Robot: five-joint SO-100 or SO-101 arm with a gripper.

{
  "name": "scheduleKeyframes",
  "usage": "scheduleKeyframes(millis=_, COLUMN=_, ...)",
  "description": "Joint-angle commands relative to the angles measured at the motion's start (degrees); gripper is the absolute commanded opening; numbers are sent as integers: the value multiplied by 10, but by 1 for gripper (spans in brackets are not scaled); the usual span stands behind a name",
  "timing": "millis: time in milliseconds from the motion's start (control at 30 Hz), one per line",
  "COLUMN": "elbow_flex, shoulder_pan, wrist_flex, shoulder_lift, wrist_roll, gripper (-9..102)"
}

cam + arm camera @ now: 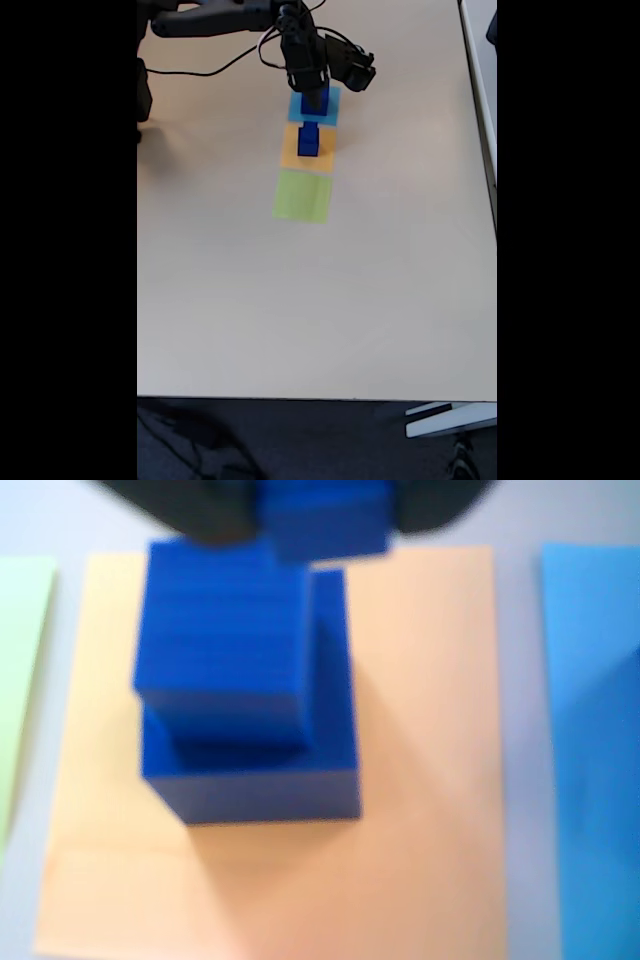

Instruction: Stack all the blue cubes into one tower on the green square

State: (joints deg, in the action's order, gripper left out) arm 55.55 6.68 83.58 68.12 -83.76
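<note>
Standing on the orange square (420, 780) at the centre of the wrist view is a stack of two blue cubes: a larger base cube (255, 780) with a smaller second cube (220, 640) on top, shifted toward the base's upper-left corner. A third, smaller blue cube (325, 520) sits at the top edge of that frame, flanked by the dark fingers (190, 510) of the gripper (325, 505); the jaws appear closed on it, though the picture is blurred. Whether this cube touches the second cube or hangs just above it cannot be determined.

The green square (20, 680) shows as a pale strip at the left edge of the wrist view, bare, apart from the orange square. The light-blue square (590, 730) occupies the right edge.

In the fixed view, the three squares lie in a column in the upper centre of the table (300, 320): light-blue square (330, 105) uppermost, orange square (290, 155) in the middle, green square (302, 195) lowest. The blue stack (308, 140) stands on the orange square. The arm (300, 45) reaches in from the top left of the frame, its gripper (314, 100) above the light-blue square with a blue cube at its tip.
</note>
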Motion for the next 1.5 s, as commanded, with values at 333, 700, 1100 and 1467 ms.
scheduleKeyframes(millis=333, elbow_flex=10, shoulder_pan=17, wrist_flex=-37, shoulder_lift=16, wrist_roll=11, gripper=0)
scheduleKeyframes(millis=700, elbow_flex=57, shoulder_pan=18, wrist_flex=-62, shoulder_lift=23, wrist_roll=-7, gripper=0)
scheduleKeyframes(millis=1100, elbow_flex=65, shoulder_pan=27, wrist_flex=-66, shoulder_lift=25, wrist_roll=-1, gripper=0)
scheduleKeyframes(millis=1467, elbow_flex=68, shoulder_pan=28, wrist_flex=-72, shoulder_lift=20, wrist_roll=-2, gripper=0)
